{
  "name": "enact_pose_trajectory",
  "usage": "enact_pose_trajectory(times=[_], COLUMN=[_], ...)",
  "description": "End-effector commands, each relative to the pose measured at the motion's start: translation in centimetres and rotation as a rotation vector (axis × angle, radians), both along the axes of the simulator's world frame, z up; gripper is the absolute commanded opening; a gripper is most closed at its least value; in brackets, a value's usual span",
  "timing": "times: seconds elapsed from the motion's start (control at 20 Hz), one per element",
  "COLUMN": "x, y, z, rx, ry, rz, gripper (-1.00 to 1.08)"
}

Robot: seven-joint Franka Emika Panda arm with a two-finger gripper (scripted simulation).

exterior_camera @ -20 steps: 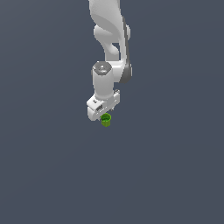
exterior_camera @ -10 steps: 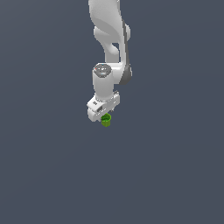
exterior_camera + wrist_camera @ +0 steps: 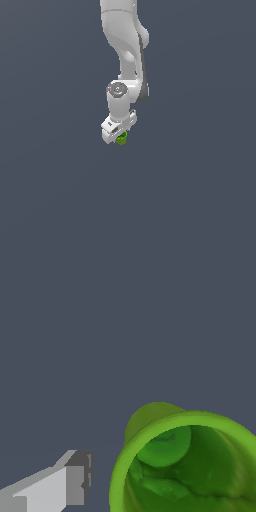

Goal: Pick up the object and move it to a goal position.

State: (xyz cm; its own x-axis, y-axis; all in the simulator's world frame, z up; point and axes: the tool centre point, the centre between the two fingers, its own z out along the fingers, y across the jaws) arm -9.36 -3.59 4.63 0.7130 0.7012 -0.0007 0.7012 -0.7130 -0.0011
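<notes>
The object (image 3: 121,139) is a tiny bright green cup, showing just below the white hand in the exterior view. My gripper (image 3: 119,135) points down right over it, and the hand hides a small part of the cup. In the wrist view the object (image 3: 185,466) looms very close, its hollow top facing the camera. One grey finger (image 3: 75,483) stands beside the cup with a narrow gap to its rim. The other finger is hidden behind the cup. The jaws look open around it.
A plain dark grey ground (image 3: 60,200) fills both views. The white arm (image 3: 125,45) rises from the hand to the top edge of the exterior view. Nothing else shows.
The hand has come down a little over the green object, which stays where it was.
</notes>
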Motion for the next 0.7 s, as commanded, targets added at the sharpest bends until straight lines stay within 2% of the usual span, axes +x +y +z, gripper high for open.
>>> enact_pose_trajectory(times=[0.0, 0.05, 0.1, 0.65], x=[0.06, 0.06, 0.06, 0.11], y=[0.0, 0.0, 0.0, -0.06], z=[-0.36, -0.38, -0.38, -0.26], rx=[0.0, 0.0, 0.0, -0.001], ry=[-0.001, -0.001, -0.001, -0.003], rz=[0.001, 0.001, 0.001, 0.0], gripper=[1.0, 1.0, -1.0, -1.0])
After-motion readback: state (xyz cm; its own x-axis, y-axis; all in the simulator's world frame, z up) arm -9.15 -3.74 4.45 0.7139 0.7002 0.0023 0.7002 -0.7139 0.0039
